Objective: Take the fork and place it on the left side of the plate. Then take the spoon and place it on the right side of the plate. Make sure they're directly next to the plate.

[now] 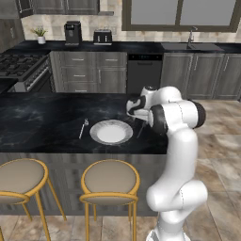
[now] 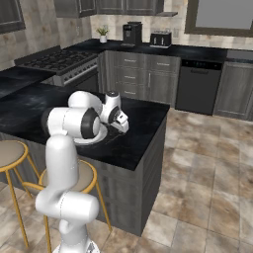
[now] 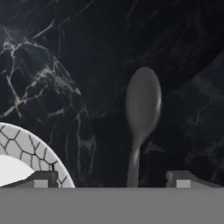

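1. I see the jaws standing wide apart, holding nothing; the spoon (image 3: pixel 141 118) lies flat between them on the dark marble worktop (image 3: pixel 65 65).
2. The plate (image 1: pixel 111 132) sits just beside the spoon.
3. The fork (image 1: pixel 83 128) lies at the plate's left side.

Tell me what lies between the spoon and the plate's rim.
Nothing: in the hand view a bare strip of black marbled counter separates the spoon from the plate. They lie close but apart.

Spoon (image 3: pixel 141 118) handle end cut off below.
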